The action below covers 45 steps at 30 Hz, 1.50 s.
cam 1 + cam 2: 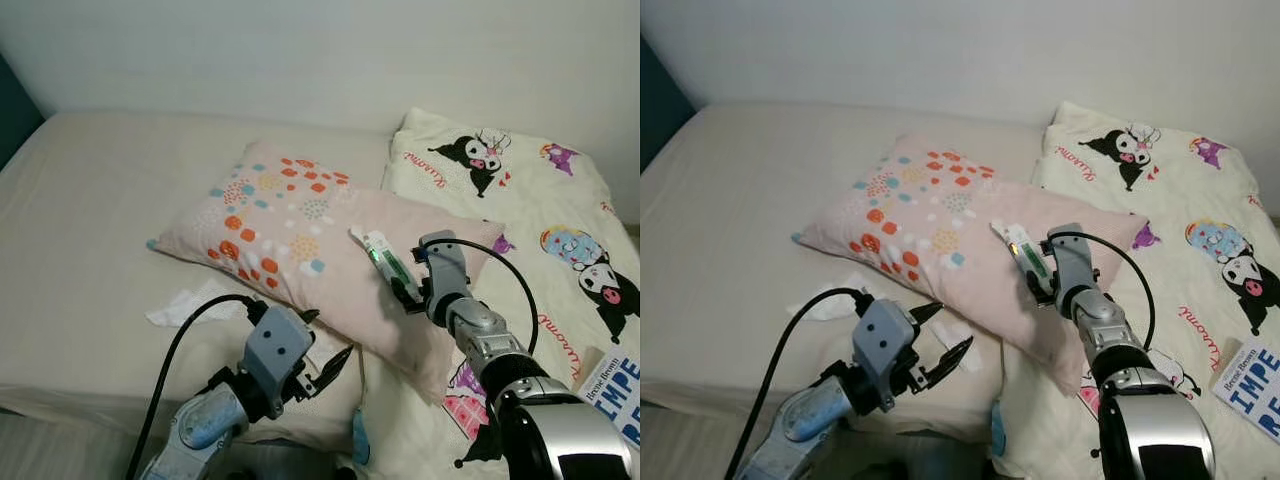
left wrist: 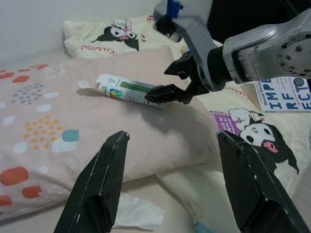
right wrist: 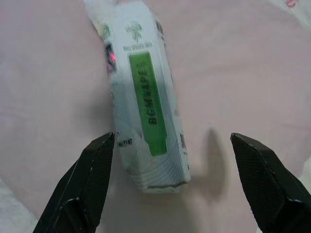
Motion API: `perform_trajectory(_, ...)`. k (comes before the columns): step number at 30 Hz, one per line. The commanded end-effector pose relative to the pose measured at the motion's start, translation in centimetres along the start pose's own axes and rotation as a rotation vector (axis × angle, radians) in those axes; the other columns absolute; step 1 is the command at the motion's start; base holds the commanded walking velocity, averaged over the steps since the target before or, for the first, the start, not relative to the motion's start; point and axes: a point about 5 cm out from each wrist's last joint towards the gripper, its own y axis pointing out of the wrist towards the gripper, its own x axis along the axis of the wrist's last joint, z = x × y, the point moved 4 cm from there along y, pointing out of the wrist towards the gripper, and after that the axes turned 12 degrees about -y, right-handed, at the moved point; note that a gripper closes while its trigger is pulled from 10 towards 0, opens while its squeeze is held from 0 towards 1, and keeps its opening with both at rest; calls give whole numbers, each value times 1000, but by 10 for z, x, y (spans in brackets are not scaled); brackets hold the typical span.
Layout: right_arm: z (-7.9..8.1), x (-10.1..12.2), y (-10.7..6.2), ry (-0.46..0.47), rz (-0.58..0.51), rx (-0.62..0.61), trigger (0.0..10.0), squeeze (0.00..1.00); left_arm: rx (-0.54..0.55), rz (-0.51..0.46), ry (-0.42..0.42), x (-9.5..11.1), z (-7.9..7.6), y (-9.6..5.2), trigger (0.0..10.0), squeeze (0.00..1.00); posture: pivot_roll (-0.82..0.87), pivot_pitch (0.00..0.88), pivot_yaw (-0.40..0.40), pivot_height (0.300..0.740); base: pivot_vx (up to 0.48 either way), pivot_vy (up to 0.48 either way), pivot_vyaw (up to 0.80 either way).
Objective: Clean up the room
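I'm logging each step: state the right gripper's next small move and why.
Probably ease forward and shut on the packet. The right gripper is open with a finger on either side of the packet's near end, and the packet lies loose on the pink pillow.

arms: silver, ribbed | wrists: grey-blue housings | cables: black, looped | jaws: long, black
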Motion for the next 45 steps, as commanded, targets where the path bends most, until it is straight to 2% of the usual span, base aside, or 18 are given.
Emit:
perform_trajectory(1, -9, -9, -2, -11, 43, -42, 10000, 271, 16, 30, 30, -5, -2, -3, 10000, 0, 126, 396, -57, 740, 0, 0, 0)
perform_trajectory(3, -10, -8, -2, 6, 43, -52, 10000, 271, 33, 32, 33, -6, 1, -3, 10000, 0, 124, 393, -56, 740, 0, 0, 0)
perform_trajectory(4, -11, -9, -2, 5, 45, -60, 10000, 0, 65, 42, 40, -9, 5, -3, 10000, 0, 118, 378, -54, 740, 0, 0, 0)
perform_trajectory(6, -11, -10, -2, -11, 45, -76, 10000, 0, 120, 77, 56, -18, 13, -3, 10000, 0, 98, 352, -51, 740, 0, 0, 0)
perform_trajectory(11, -11, -10, -2, -17, 42, -84, 10000, 0, 143, 94, 63, -22, 16, -4, 10000, 0, 98, 352, -51, 740, 0, 0, 0)
perform_trajectory(12, -9, -7, -2, -19, 25, -91, 10000, 0, 215, 115, 48, -29, 25, -6, 10000, 0, 61, 306, -63, 740, 0, 0, 0)
perform_trajectory(13, -9, -7, -2, -19, 25, -91, 10000, 0, 215, 115, 48, -29, 25, -6, 10000, 0, 61, 306, -63, 740, 0, 0, 0)
perform_trajectory(15, -2, 1, 0, -21, -23, -77, 10000, 0, 344, 120, -9, -36, 41, -9, 10000, 0, 42, 224, -73, 740, 0, 0, 0)
perform_trajectory(16, -1, 5, 0, -20, -43, -75, 10000, 0, 375, 119, -23, -38, 45, -8, 10000, 0, 39, 210, -70, 735, 0, 0, 0)
perform_trajectory(31, -3, 13, 1, -12, -69, -74, 10000, 0, 377, 110, 2, -38, 51, 1, 10000, 0, 37, 191, -51, 685, 0, 0, 0)
perform_trajectory(45, -15, 7, -2, 16, -67, -117, 10000, 0, 342, 113, 3, -38, 46, 6, 10000, 0, 49, 211, -16, 685, 0, 0, 0)
